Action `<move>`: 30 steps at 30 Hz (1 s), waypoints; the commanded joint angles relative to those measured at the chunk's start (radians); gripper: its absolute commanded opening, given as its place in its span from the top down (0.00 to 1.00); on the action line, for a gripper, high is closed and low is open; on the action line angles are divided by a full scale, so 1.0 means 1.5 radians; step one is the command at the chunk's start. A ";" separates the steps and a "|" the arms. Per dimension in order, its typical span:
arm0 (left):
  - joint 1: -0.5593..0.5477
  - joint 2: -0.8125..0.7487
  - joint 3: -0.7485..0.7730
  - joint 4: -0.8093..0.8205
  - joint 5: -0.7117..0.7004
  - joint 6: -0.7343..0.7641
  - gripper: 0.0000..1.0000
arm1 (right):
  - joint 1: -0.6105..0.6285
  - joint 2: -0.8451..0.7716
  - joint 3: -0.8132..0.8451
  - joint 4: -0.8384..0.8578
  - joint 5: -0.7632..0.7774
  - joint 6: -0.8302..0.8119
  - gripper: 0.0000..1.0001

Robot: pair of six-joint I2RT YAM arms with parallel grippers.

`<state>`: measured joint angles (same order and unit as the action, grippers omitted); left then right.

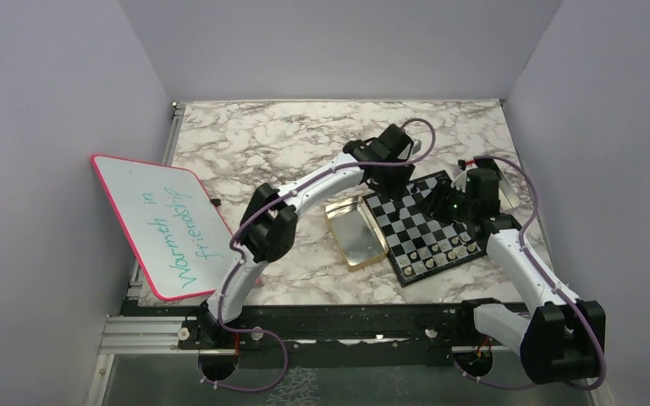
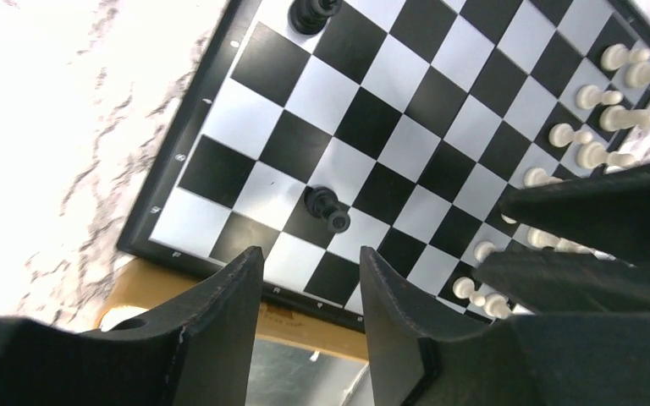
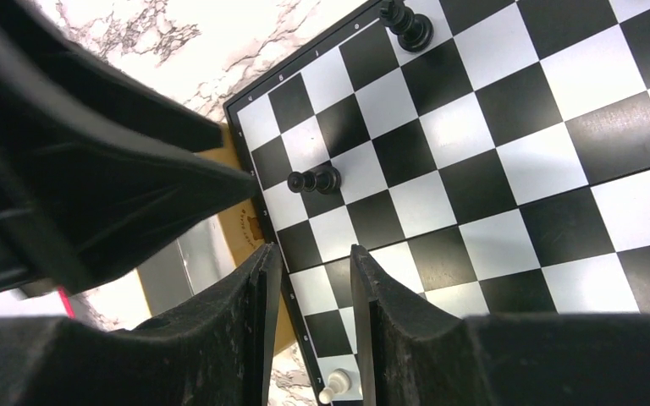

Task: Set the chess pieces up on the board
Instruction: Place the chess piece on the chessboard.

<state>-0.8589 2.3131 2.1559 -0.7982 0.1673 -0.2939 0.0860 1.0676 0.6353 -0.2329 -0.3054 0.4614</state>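
Many of the chess pieces (image 1: 440, 249), the pale ones, stand packed in the near rows of the board (image 1: 398, 224). Only two dark ones show at the far side. One black piece (image 2: 327, 209) sits just ahead of your left gripper (image 2: 309, 292), a few squares in from the border. A second black piece (image 2: 313, 13) stands further along that side.

Your left gripper's jaws stand apart with nothing between them. Your right gripper (image 3: 309, 283) is likewise parted and empty, with checks showing through the gap.

Expect these chessmen to be very light, hard and glossy, so a grazing finger will likely tip or skid one. Take the black piece by its narrow waist just above the base, come down square over it, and close gently. A pinch on the rounded head may squirt it out. You cannot tell for certain from the wrist views whether it stands fully upright, so check before you commit.

Mind the room. The gold tin (image 2: 288, 326) lies against the board's border under your left fingers. Both grippers hang close together over this same corner, so let one arm give way. The middle squares are free, and the marble table (image 1: 245, 144) beyond offers space to retreat.
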 commanded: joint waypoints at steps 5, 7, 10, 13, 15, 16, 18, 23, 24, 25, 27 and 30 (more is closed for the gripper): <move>0.051 -0.219 -0.150 0.154 -0.029 -0.028 0.40 | 0.026 0.041 0.055 0.000 0.002 -0.002 0.59; 0.063 -0.263 -0.192 0.179 -0.049 -0.028 0.34 | 0.039 0.052 0.066 0.000 0.014 -0.004 0.59; 0.088 -0.336 -0.264 0.222 -0.058 -0.038 0.26 | 0.058 0.069 0.079 0.002 0.028 -0.006 0.59; 0.121 -0.425 -0.372 0.298 -0.026 -0.065 0.16 | 0.081 0.090 0.091 0.005 0.043 -0.004 0.59; 0.141 -0.489 -0.453 0.356 -0.012 -0.083 0.02 | 0.105 0.105 0.102 0.004 0.060 -0.003 0.59; 0.150 -0.521 -0.492 0.378 -0.012 -0.087 0.01 | 0.119 0.113 0.109 0.002 0.075 -0.004 0.59; 0.166 -0.579 -0.554 0.406 -0.013 -0.084 0.01 | 0.146 0.132 0.125 -0.009 0.107 -0.010 0.59; 0.187 -0.681 -0.635 0.396 -0.019 -0.034 0.01 | 0.171 0.171 0.154 -0.025 0.147 -0.026 0.55; 0.187 -0.698 -0.646 0.389 -0.017 -0.016 0.01 | 0.175 0.178 0.160 -0.030 0.158 -0.031 0.55; 0.188 -0.716 -0.658 0.383 -0.016 0.002 0.01 | 0.178 0.186 0.166 -0.037 0.168 -0.036 0.55; 0.188 -0.747 -0.687 0.377 -0.009 0.042 0.01 | 0.187 0.205 0.174 -0.048 0.189 -0.044 0.55; 0.188 -0.785 -0.725 0.364 -0.007 0.102 0.01 | 0.208 0.227 0.176 -0.059 0.222 -0.046 0.55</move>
<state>-0.5797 1.2121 1.1358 -0.2539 0.1299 -0.2928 0.3618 1.3701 0.8738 -0.2634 -0.0834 0.4198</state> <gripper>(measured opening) 0.989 0.449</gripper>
